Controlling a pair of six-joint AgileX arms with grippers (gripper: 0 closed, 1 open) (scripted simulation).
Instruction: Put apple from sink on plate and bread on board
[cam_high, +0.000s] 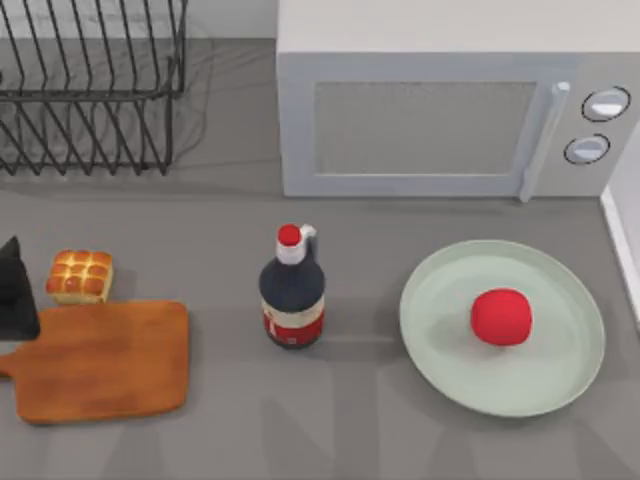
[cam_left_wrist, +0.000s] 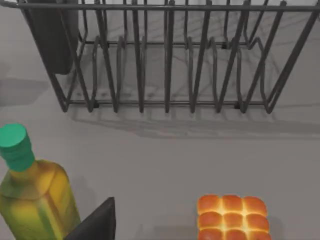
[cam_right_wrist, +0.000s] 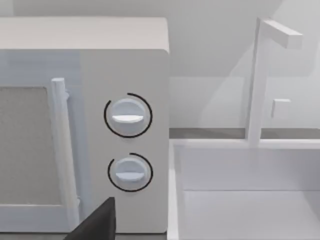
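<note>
The red apple (cam_high: 501, 317) rests on the pale green plate (cam_high: 440, 340) at the table's right. The golden bread (cam_high: 80, 276) sits on the table at the left, just behind the wooden board (cam_high: 105, 360) and close to its far edge. The board's top is bare. My left gripper (cam_high: 15, 290) is a dark shape at the left edge, beside the bread and over the board's handle end. In the left wrist view the bread (cam_left_wrist: 232, 217) lies a short way to the right of the left gripper (cam_left_wrist: 95, 225). My right gripper (cam_right_wrist: 95, 222) faces the microwave and the sink (cam_right_wrist: 240, 210).
A dark bottle with a red cap (cam_high: 292, 290) stands mid-table between board and plate. A microwave (cam_high: 420, 120) fills the back, and a wire dish rack (cam_high: 90, 90) the back left. A yellow, green-capped bottle (cam_left_wrist: 30, 195) stands near the left gripper. The sink's edge (cam_high: 622, 240) borders the right.
</note>
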